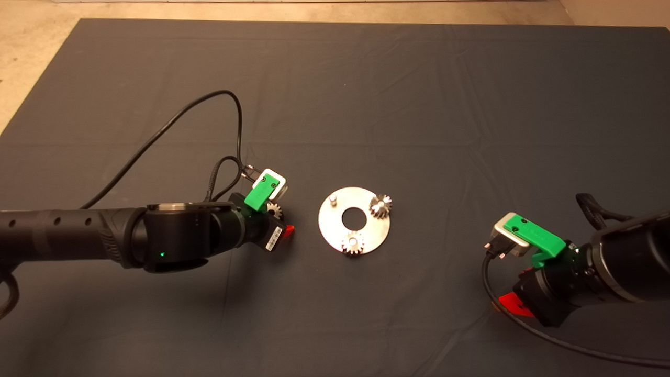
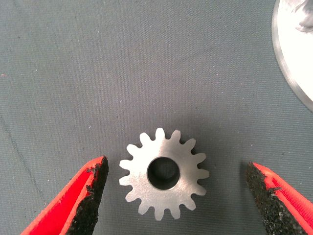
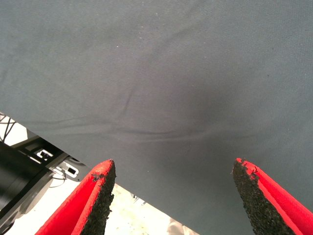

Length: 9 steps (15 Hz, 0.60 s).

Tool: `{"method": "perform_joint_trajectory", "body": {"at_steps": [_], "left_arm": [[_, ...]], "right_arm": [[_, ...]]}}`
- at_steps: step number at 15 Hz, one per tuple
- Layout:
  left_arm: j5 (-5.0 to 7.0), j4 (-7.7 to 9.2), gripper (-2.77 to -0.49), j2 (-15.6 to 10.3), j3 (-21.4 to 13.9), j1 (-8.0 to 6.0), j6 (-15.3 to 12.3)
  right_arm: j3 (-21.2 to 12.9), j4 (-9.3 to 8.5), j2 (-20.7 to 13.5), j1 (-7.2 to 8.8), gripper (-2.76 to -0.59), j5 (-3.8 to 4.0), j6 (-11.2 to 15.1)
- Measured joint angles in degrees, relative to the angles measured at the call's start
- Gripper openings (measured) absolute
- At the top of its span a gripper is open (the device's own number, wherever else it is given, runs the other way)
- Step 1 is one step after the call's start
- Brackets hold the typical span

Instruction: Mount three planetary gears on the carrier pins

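Red fingers (image 2: 85,196) with black pads rise close to the left wrist camera, spread wide on either side of a loose gear (image 2: 164,173) that lies flat on the dark mat (image 2: 122,73), its teeth touching neither pad. Seen from the head camera, this loose gear (image 1: 274,210) sits just beside the disc (image 1: 335,222), on the side from which the left arm reaches in, and the left gripper (image 1: 280,226) hangs over it with its green camera bracket and a red fingertip showing. On the disc, two of the planetary gears are already seated on carrier pins: one gear (image 1: 381,205) at the rim on the side toward the right arm, slightly tilted in appearance, and another gear (image 1: 353,244) at the rim nearest the robot. A third pin (image 1: 333,199) stands bare and upright on the disc, on the side facing the loose gear, across the central hole (image 1: 354,215) from the two loaded pins. An edge of the shiny disc (image 2: 293,63) also shows in the left wrist view, near the loose gear but apart from it. Well away from the disc, toward the mat's near corner, the right gripper (image 1: 515,303) waits low over bare cloth; its fingers (image 3: 93,205) are spread apart with nothing between them, and the mat's edge and a strip of pale floor (image 3: 137,215) show beyond.
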<state>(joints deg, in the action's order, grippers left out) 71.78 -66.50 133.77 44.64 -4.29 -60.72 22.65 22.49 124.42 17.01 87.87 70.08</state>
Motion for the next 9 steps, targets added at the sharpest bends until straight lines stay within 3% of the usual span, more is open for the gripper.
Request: {"method": "perform_joint_trajectory", "body": {"at_steps": [9], "left_arm": [[-0.01,-0.63,-1.65,-0.5,-0.2,0.00,0.0]], "right_arm": [[0.0,0.00,0.0,0.00,-1.60,-0.02,0.0]]}}
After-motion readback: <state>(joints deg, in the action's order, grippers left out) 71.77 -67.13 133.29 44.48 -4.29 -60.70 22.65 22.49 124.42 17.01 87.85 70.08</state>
